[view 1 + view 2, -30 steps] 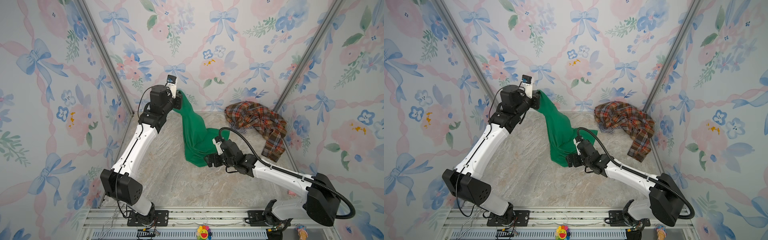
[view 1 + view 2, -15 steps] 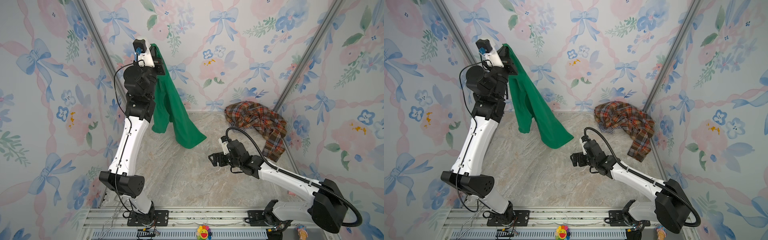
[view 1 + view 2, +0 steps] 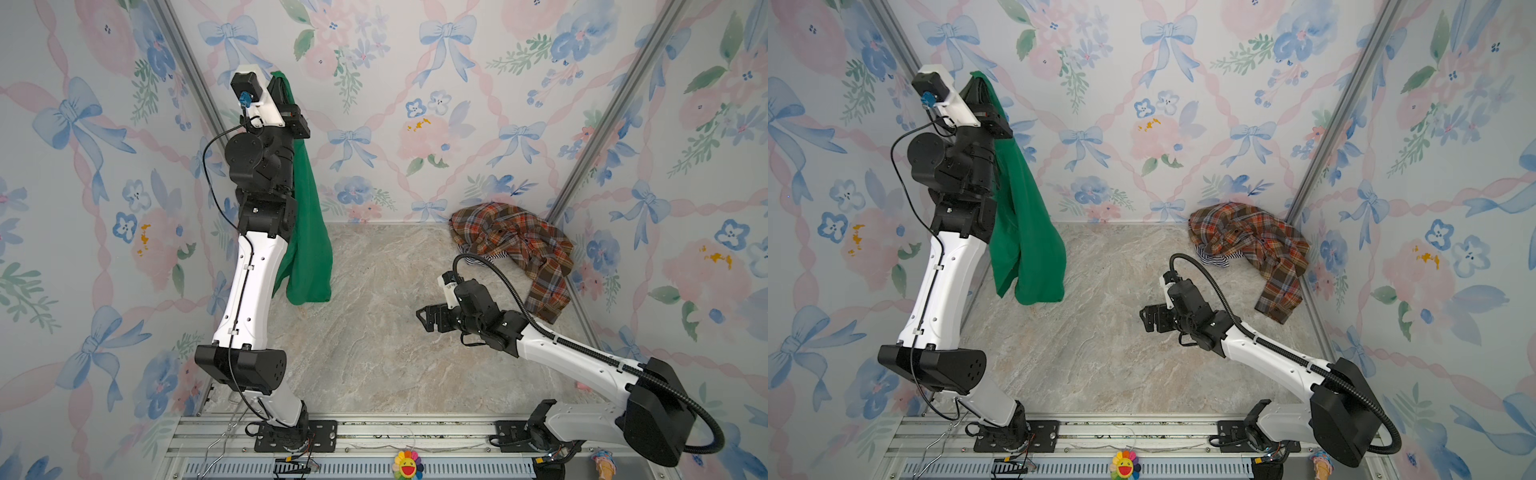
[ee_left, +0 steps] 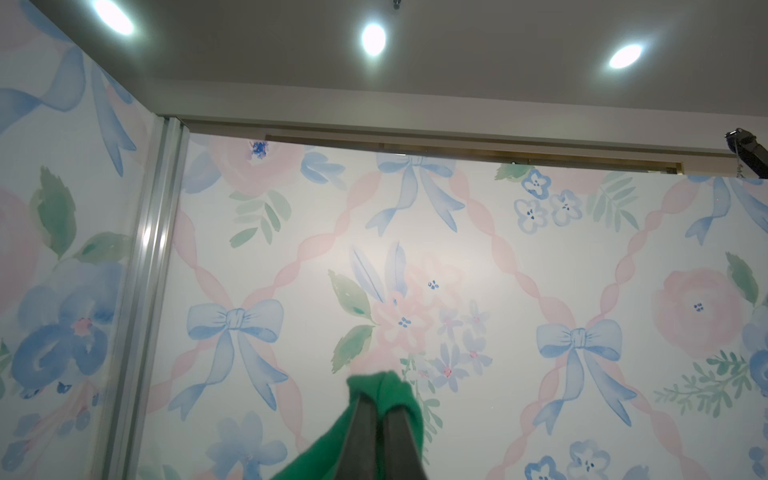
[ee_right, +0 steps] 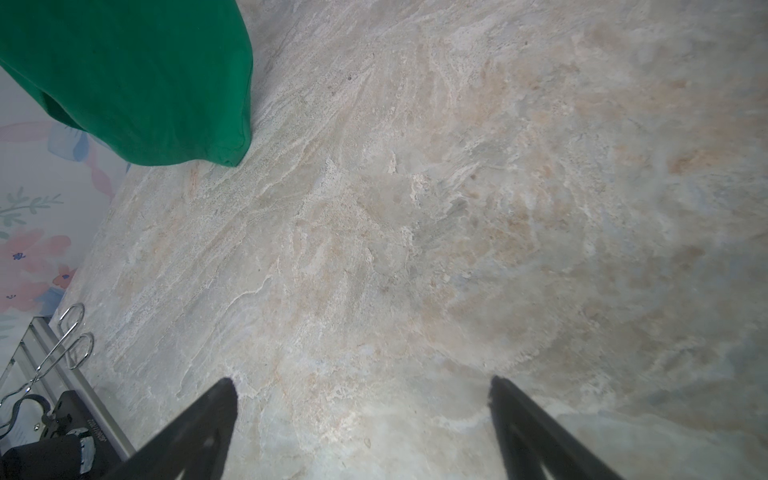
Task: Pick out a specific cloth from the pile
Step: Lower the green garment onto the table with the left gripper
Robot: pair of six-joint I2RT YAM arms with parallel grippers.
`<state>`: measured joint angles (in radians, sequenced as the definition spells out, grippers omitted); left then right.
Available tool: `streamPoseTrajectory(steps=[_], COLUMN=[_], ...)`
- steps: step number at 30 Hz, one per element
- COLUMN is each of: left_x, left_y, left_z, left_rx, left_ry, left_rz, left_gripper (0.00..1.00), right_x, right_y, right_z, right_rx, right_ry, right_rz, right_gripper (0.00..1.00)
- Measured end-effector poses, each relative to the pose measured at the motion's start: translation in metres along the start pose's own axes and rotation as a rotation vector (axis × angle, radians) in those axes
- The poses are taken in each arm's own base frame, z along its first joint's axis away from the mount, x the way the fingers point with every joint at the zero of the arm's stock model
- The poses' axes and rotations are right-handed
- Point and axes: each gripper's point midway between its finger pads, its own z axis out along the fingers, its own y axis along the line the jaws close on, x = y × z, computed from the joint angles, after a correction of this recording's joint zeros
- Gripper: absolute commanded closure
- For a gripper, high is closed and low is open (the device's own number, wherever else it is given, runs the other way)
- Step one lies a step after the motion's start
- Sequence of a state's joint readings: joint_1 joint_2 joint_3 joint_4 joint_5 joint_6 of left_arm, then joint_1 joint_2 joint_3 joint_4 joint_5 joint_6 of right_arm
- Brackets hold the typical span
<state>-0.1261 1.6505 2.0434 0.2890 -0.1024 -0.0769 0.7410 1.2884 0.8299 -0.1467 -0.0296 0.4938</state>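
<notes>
The green cloth [image 3: 309, 232] [image 3: 1025, 232] hangs from my left gripper [image 3: 280, 79] [image 3: 980, 81], which is raised high against the back left wall. In the left wrist view that gripper [image 4: 380, 401] is shut on the cloth [image 4: 392, 384], and a fold bulges over its fingertips. The pile sits in the far right corner: a plaid shirt [image 3: 511, 241] [image 3: 1246, 237] over a striped piece [image 3: 478, 259] [image 3: 1212, 257]. My right gripper [image 3: 419, 320] [image 3: 1144, 320] [image 5: 361, 386] is open and holds nothing. It is low over the bare table, apart from the cloth's hem [image 5: 145, 83].
Flowered walls close in the marble table [image 3: 374, 353] on three sides. A metal rail [image 3: 374, 432] runs along the front edge, with a wire hanger [image 5: 66, 345] lying at its left end. A small flower toy [image 3: 407, 463] sits at the front.
My left arm has lifted the green cloth up and to the left, off the table. The right gripper, which was at the cloth's lower edge, has barely moved and stays open.
</notes>
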Motion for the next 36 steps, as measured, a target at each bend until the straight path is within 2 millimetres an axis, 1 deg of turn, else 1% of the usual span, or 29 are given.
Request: streamPoseTrajectory(steps=[3,6,7,9,10,14,17,18,20,23,25,27,29,31,33,35,36], left_x=[0.035,0.066,0.073,0.079,0.079,0.068,0.062,0.064,0.075,0.11,0.139,0.164,0.182,0.196,0.206,0.214,0.219], left_y=[-0.007,-0.014,-0.016,-0.018,-0.019,-0.014,0.0,0.008,0.027,0.06,0.083,0.102,0.115,0.12,0.116,0.104,0.093], left_z=[-0.008,-0.027,-0.035,-0.048,-0.054,-0.078,-0.098,-0.105,-0.116,-0.129,-0.138,-0.147,-0.152,-0.153,-0.152,-0.15,-0.149], left_rx=[0.031,0.054,0.061,0.074,0.077,0.071,0.021,-0.007,-0.071,-0.172,-0.235,-0.286,-0.319,-0.326,-0.298,-0.226,-0.169], left_ry=[0.081,0.162,0.183,0.206,0.21,0.198,0.187,0.19,0.214,0.294,0.366,0.43,0.478,0.512,0.531,0.548,0.555], left_rz=[-0.022,-0.035,-0.038,-0.041,-0.042,-0.041,-0.011,0.006,0.048,0.117,0.158,0.189,0.211,0.221,0.213,0.183,0.16], left_gripper=[1.0,1.0,1.0,1.0,1.0,1.0,1.0,1.0,1.0,1.0,1.0,1.0,1.0,1.0,1.0,1.0,1.0], right_x=[-0.001,-0.001,-0.001,-0.001,0.0,0.012,0.02,0.021,0.023,0.021,0.02,0.019,0.019,0.019,0.019,0.019,0.019], right_y=[0.001,0.003,0.004,0.006,0.007,0.008,0.013,0.016,0.021,0.029,0.033,0.035,0.036,0.036,0.036,0.036,0.036], right_z=[0.0,0.001,0.001,0.003,0.006,0.019,0.027,0.03,0.033,0.035,0.036,0.037,0.037,0.037,0.037,0.037,0.037], right_rx=[-0.004,-0.01,-0.015,-0.025,-0.029,-0.03,-0.038,-0.044,-0.054,-0.073,-0.084,-0.092,-0.094,-0.094,-0.094,-0.094,-0.094], right_ry=[-0.005,-0.01,-0.012,-0.011,-0.005,0.04,0.072,0.078,0.086,0.086,0.085,0.085,0.086,0.086,0.086,0.086,0.086], right_rz=[0.003,0.003,0.003,0.006,0.006,0.002,-0.008,-0.011,-0.018,-0.023,-0.025,-0.026,-0.026,-0.026,-0.026,-0.026,-0.026], right_gripper=[0.03,0.03,0.03,0.03,0.03,0.03,0.03,0.03,0.03,0.03,0.03,0.03,0.03,0.03,0.03,0.03,0.03])
